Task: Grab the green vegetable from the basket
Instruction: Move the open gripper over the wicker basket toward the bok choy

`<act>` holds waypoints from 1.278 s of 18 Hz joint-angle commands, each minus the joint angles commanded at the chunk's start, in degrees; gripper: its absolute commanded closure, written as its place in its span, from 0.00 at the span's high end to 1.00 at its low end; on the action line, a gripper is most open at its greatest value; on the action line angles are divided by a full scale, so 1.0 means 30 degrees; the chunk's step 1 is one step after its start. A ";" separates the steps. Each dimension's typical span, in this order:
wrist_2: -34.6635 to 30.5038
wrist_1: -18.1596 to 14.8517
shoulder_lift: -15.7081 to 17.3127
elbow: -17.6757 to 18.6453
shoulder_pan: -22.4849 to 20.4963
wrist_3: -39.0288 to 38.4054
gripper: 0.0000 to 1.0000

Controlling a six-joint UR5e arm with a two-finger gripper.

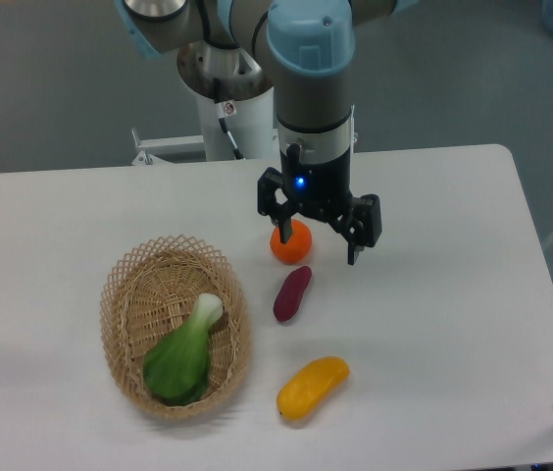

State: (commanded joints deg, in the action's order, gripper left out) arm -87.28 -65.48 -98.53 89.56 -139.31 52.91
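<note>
Green vegetable (180, 359) lies in the basket (120, 294), well apart from the pincer (320, 235), toward 7 o'clock of it. Long axis runs 1-to-7, white stem at 1. Pincer open, empty, by the orange (291, 242).

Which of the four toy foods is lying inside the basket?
The green vegetable, with broad leaves and a white stem. The orange, purple sweet potato and yellow fruit lie on the table outside the basket.
</note>
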 joint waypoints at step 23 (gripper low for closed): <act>0.1408 0.3223 -0.1403 0.2871 0.3218 -0.4713 1.00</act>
State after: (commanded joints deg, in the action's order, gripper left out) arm -83.05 -55.81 -102.73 98.17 -129.65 38.77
